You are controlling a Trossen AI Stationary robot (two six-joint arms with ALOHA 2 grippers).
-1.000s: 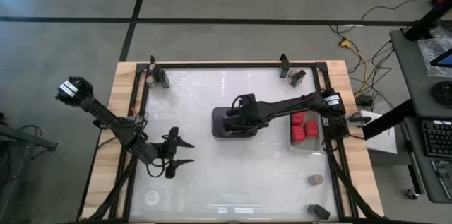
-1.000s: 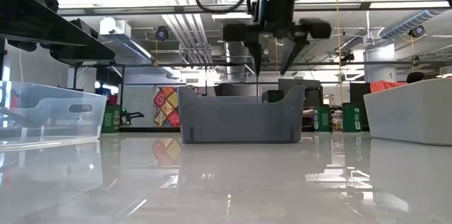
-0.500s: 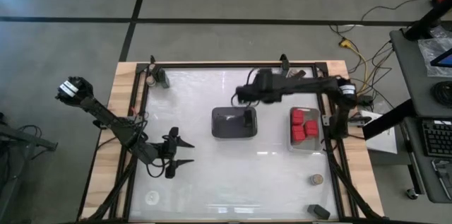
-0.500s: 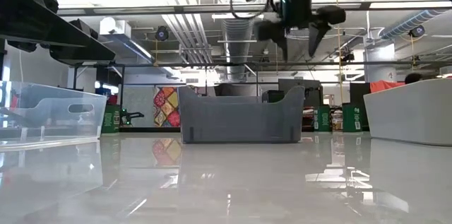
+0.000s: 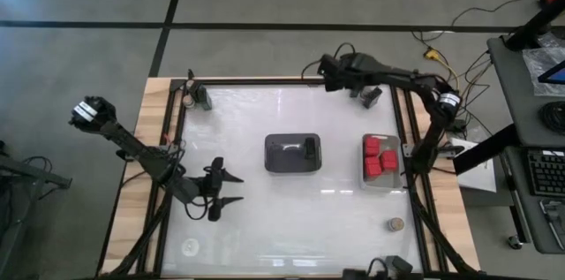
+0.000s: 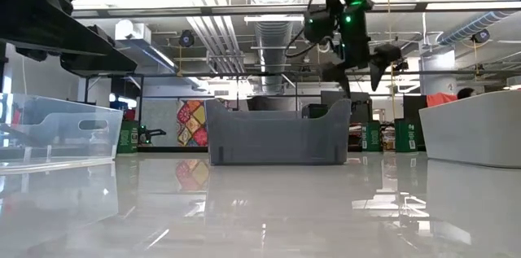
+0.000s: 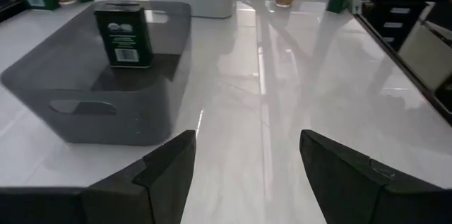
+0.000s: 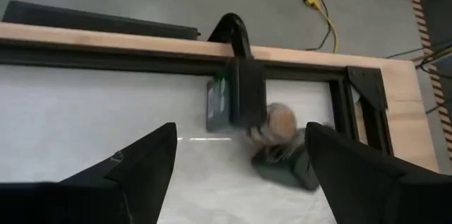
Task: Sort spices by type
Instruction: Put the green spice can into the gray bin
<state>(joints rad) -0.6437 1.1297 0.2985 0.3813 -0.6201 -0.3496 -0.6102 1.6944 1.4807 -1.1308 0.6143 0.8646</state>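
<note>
My right gripper [image 8: 240, 181] hangs open high over the table's far edge, short of the far right corner. Below it in that corner are an upright dark block [image 8: 236, 104], a tan-topped jar [image 8: 279, 121] and a dark block lying flat [image 8: 286, 164]. A grey tray [image 5: 275, 163] at mid-table holds one dark block [image 5: 311, 149], standing on its end. The white tray [image 5: 381, 181] on the right holds red blocks [image 5: 380, 156]. My left gripper [image 5: 228, 190] waits open, low at the table's left, pointing right, past the near side of the grey tray [image 7: 92, 83].
A jar [image 5: 395, 224] and a dark block [image 5: 399, 265] sit near the table's near right corner. Another dark block [image 5: 202, 97] stands in the far left corner. A black frame [image 5: 265, 81] with corner posts rims the table. A clear bin [image 6: 57, 128] shows at the left.
My right gripper has swung from above the grey tray toward the table's far edge and then right, toward the far right corner, staying high. The dark block in the grey tray, covered by the gripper before, now shows. My left arm has kept still.
</note>
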